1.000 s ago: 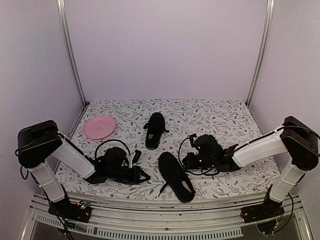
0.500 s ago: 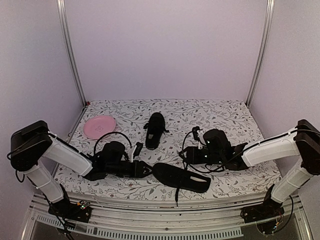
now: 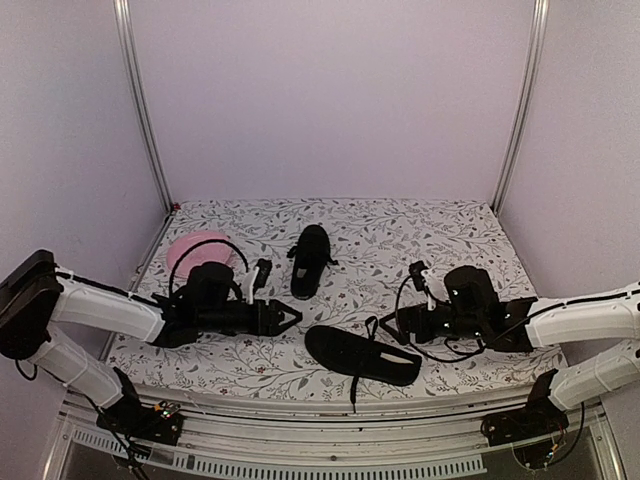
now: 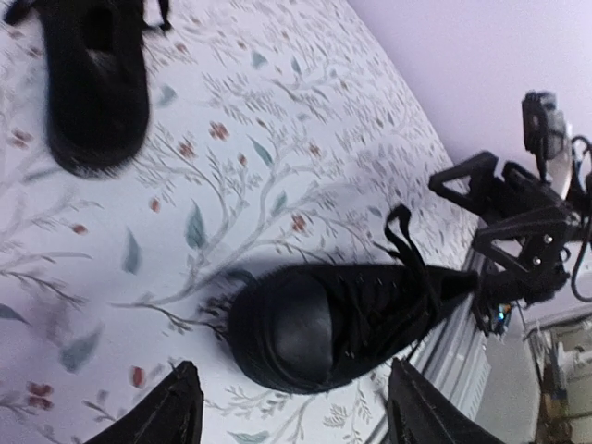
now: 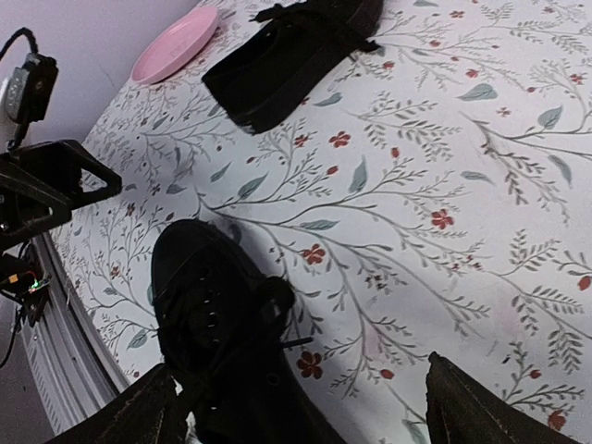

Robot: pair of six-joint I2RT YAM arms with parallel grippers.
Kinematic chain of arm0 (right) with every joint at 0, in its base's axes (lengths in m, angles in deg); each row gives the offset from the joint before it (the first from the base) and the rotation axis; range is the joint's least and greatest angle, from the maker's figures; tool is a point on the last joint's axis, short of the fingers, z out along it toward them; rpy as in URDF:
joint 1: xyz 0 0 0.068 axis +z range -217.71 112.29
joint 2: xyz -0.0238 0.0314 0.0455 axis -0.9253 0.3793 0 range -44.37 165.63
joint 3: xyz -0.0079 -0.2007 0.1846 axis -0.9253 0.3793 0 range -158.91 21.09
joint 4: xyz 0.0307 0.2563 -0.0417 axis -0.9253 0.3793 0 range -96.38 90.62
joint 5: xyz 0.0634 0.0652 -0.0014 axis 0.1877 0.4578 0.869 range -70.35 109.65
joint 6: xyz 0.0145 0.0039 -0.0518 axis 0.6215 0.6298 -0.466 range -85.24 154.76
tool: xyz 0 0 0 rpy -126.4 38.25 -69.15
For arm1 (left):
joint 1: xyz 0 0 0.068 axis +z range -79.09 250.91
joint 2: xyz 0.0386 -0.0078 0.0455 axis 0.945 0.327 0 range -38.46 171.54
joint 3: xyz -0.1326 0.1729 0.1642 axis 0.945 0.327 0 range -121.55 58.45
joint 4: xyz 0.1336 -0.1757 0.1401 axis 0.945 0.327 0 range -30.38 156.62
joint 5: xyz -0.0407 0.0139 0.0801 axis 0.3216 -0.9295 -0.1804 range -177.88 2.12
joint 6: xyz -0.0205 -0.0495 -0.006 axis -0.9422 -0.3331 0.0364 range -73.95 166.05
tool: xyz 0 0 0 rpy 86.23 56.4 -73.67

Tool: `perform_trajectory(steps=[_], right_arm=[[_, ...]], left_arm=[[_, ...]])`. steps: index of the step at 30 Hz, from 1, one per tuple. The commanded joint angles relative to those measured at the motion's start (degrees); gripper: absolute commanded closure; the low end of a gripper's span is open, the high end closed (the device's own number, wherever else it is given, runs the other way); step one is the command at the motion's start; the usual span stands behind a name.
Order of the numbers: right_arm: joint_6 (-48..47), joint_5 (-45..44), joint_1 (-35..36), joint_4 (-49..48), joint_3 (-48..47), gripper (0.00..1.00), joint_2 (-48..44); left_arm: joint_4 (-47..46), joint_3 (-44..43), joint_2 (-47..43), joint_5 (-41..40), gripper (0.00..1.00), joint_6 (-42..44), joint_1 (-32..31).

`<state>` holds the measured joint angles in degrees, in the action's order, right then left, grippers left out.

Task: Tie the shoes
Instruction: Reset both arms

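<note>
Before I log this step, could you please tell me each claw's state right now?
Left claw: open, holding nothing.
Right claw: open, holding nothing.

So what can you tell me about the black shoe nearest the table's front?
The slim, low, all-black flat shoe rests sole-down across the front of the flower-printed tablecloth, rounded toe toward the robot's left. Its thin black laces are loose and untied; one end trails over the front edge. It lies between the open left end effector and open right end effector; neither grips it.
</note>
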<state>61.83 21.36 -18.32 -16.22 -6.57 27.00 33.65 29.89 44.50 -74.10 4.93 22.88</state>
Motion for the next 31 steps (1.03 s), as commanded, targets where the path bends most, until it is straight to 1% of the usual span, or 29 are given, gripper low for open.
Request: perform_trajectory(steps=[1, 4, 6, 10, 12, 13, 16, 19, 22, 25, 27, 29, 31], right_arm=[[0.7, 0.8, -9.0, 3.5, 0.3, 0.04, -3.3], [-0.7, 4.0, -17.6, 3.8, -0.4, 0.01, -3.7], [-2.0, 6.8, -24.4, 3.6, -1.0, 0.01, -3.4], [-4.2, 11.7, -40.7, 0.8, -1.4, 0.01, -2.3], [-4.7, 11.2, -47.1, -2.5, -0.5, 0.01, -3.4], [-4.8, 9.6, -49.3, -4.3, 0.1, 0.01, -4.5], [-7.4, -0.3, -50.5, -12.4, 3.7, 0.01, -8.9], [-12.1, -6.6, -50.5, -25.9, 10.7, 0.01, -11.5], [-16.8, -10.6, -50.5, -37.6, 16.4, 0.01, -10.2], [-18.7, -10.6, -50.5, -40.9, 16.9, 0.01, -7.3], [-19.4, -10.8, -50.5, -43.1, 16.9, 0.01, -4.6], [-19.7, -10.8, -50.5, -44.0, 16.5, 0.01, -2.6], [-20.1, -11.2, -50.5, -44.7, 16.0, 0.01, -0.9]], left_arm=[[9.9, -2.6, -6.8, -5.6, 0.33, 7.9, 10.6], [12.1, -2.0, -12.8, -4.1, 0.32, 9.6, 23.0], [13.7, -2.0, -16.8, -2.7, 0.32, 10.9, 32.6], [14.6, -0.9, -23.9, -2.8, 0.24, 14.9, 51.7], [13.8, 0.5, -26.3, -5.0, 0.22, 17.3, 57.8], [12.4, 1.7, -27.4, -6.4, 0.21, 19.4, 59.6], [4.3, 7.3, -30.0, -11.1, 0.20, 25.1, 60.8], [-5.5, 13.5, -30.6, -9.9, 0.19, 27.4, 60.8], [-12.0, 17.7, -29.7, -8.2, 0.18, 27.0, 60.7], [-17.5, 20.6, -27.5, -6.0, 0.18, 28.0, 60.4], [-16.4, 19.8, -26.8, -5.0, 0.18, 29.0, 60.1], [-18.6, 20.7, -25.7, -5.5, 0.18, 30.1, 59.4], [-21.1, 21.0, -24.2, -6.6, 0.16, 29.1, 59.0]])
